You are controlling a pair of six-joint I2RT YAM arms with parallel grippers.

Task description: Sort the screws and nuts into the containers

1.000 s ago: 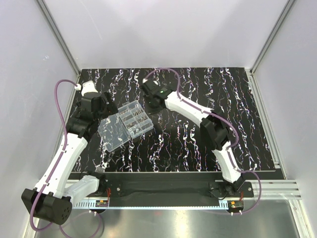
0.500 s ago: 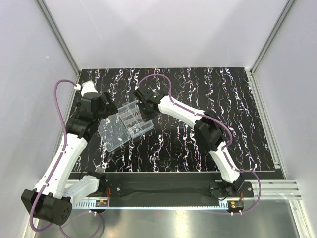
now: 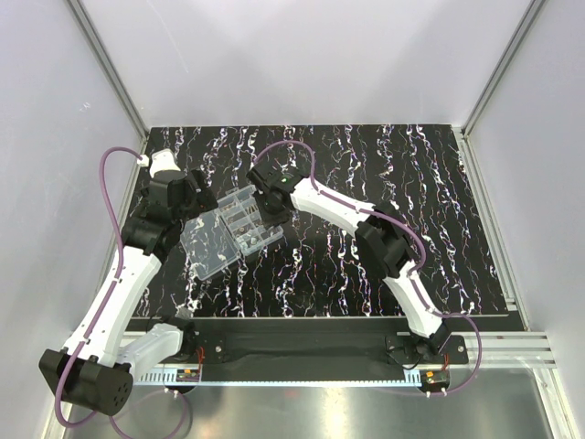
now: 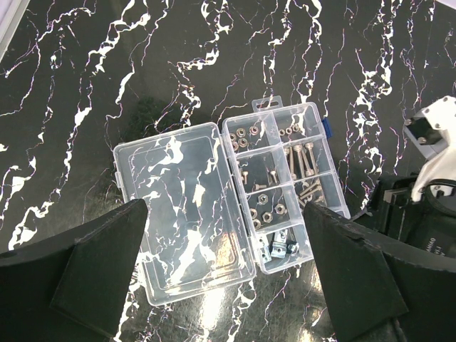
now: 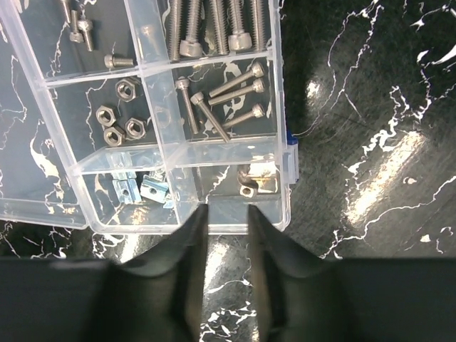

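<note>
Left gripper (image 4: 224, 208): fingers spread wide and empty, hanging above the box as a second ago
Lid (image 4: 182, 214): folded out flat, under the left finger
Box (image 4: 271, 105): under the right finger; screws (image 4: 303, 158) and nuts (image 4: 246, 134) lie in separate compartments
Right gripper (image 5: 228, 214): has swung in from the right to the box's near wall; jaws, pressed together a moment ago, now a little apart with nothing between them
Piece (image 5: 246, 184): small metal part in the corner compartment (image 5: 214, 194), just ahead of the fingertips
Meaning: probably getting ready to pick up that piece
</note>
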